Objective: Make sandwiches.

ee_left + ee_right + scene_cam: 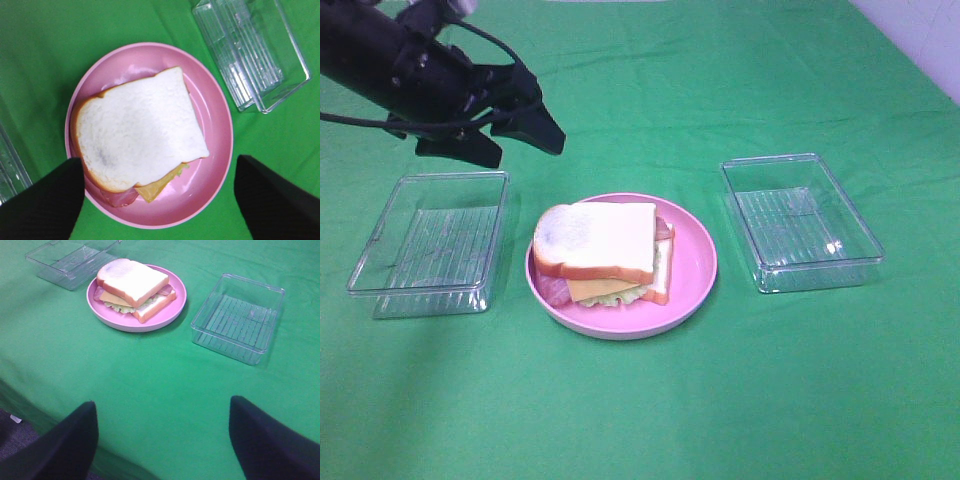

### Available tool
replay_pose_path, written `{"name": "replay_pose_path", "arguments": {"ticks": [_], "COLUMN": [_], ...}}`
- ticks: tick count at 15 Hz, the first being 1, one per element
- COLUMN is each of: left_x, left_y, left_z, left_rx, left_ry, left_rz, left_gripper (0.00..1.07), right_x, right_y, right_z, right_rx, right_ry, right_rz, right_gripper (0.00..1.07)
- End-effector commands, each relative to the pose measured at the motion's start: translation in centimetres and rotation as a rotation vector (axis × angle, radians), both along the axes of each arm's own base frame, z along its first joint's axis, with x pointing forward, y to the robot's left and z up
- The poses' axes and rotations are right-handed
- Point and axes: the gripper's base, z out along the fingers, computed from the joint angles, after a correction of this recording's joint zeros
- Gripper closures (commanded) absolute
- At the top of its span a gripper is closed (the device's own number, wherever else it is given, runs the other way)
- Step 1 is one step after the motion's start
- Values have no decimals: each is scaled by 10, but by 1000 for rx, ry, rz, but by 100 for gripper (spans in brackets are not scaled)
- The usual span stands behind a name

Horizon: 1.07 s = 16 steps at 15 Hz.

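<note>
Exterior high view: green cloth [650, 410] covers the whole table. On it lie two clear trays, one [430, 243] on the left and one [802, 220] on the right, well apart, with a round pink plate [698, 262] between them. The sandwich [605, 252] sits on that plate, top bread slice slightly askew, cheese, lettuce and bacon peeking out below. The left gripper [525, 135] hovers above the table behind the left tray, jaws spread and empty. The right gripper [162, 440], seen only in its wrist view, hangs near the table edge, jaws spread wide, holding nothing.
</note>
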Motion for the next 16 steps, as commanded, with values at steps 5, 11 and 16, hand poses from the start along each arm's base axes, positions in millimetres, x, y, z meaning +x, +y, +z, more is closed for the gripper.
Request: {"name": "replay_pose_path", "arguments": {"ticks": [5,11,16], "left_x": [-80,-202,-284], "left_y": [35,83,107], "left_z": [104,162,133], "left_rx": [200,322,294], "left_ry": [-169,-306,-417], "left_rz": [-86,-51,-30], "left_gripper": [28,28,28], "right_x": [0,0,0], "right_y": [-1,-1,-1], "right_z": [0,0,0], "right_rx": [8,8,8], "right_ry": [-15,-15,-15], "right_rz": [-12,-12,-12], "right_gripper": [37,37,37]}}
